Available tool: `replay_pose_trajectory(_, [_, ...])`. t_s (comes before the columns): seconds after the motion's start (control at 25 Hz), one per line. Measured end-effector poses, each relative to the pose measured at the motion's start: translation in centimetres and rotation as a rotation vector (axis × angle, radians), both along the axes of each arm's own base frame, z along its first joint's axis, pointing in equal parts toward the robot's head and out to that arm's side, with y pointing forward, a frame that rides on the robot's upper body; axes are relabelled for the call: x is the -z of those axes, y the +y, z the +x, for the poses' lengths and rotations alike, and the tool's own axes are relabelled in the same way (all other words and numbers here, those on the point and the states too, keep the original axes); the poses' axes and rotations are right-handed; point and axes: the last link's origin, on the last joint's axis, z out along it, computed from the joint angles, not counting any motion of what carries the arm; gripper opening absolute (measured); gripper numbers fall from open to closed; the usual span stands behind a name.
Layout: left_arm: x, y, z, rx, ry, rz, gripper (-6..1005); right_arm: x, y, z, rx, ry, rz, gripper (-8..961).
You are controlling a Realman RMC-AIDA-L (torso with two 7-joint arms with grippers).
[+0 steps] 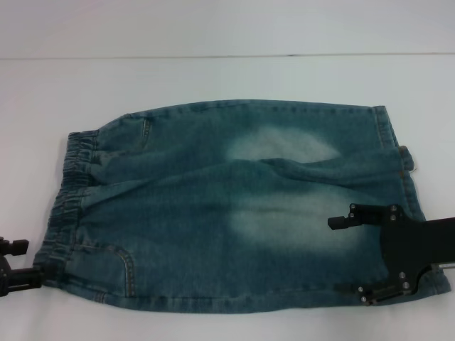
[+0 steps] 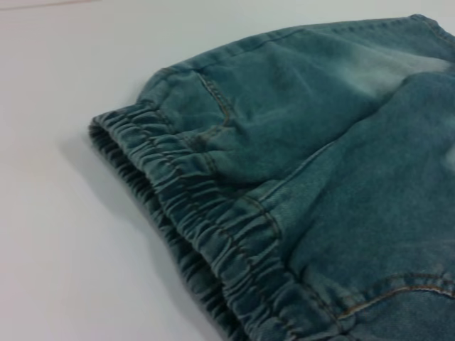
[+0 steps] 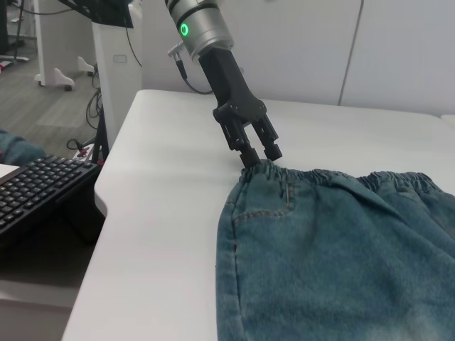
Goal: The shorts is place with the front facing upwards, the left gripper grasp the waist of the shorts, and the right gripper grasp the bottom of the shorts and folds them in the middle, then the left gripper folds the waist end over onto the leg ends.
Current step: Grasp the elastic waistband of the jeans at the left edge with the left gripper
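The blue-green denim shorts (image 1: 213, 213) lie flat on the white table, with pale faded patches across the middle. The puckered elastic waist of the shorts (image 1: 67, 192) is at the left, and it fills the left wrist view as the waist of the shorts (image 2: 213, 227). The bottom of the shorts (image 1: 402, 163), with straight stitched hems, is at the right. My left gripper (image 1: 32, 261) stands open at the near corner of the waistband; the right wrist view shows the left gripper (image 3: 259, 155) with its fingertips touching that corner. My right gripper (image 1: 346, 260) is open wide above the near leg end.
The white table (image 1: 213, 78) extends behind and to the left of the shorts. In the right wrist view a black keyboard (image 3: 35, 192) sits on a lower surface beyond the table's rounded edge (image 3: 99, 213), with office furniture behind.
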Motion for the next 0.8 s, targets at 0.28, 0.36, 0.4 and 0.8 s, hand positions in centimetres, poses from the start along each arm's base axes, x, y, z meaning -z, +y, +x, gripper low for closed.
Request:
replay_pose_trajectory(0.28, [0.6,0.1,0.5,0.02,-0.003,-0.039,670,0.0,0.2,0.1,0.006,-0.008,0.011,938])
replay_pose_trajectory(0.36, [0.8,0.2,0.6,0.025,-0.003,-0.049,660,0.0,0.2,0.2,0.01,-0.01,0.014,937])
replay_pose_trajectory(0.4, [1.0,0.3,0.7,0.028,-0.001,-0.061,654,0.0,0.2,0.2,0.011,-0.01,0.015,937])
replay_pose_trajectory(0.8, [1.6,1.1,1.5,0.011,-0.004,-0.099,373,0.1,0.1,0.4,0.021,-0.001,0.019,935])
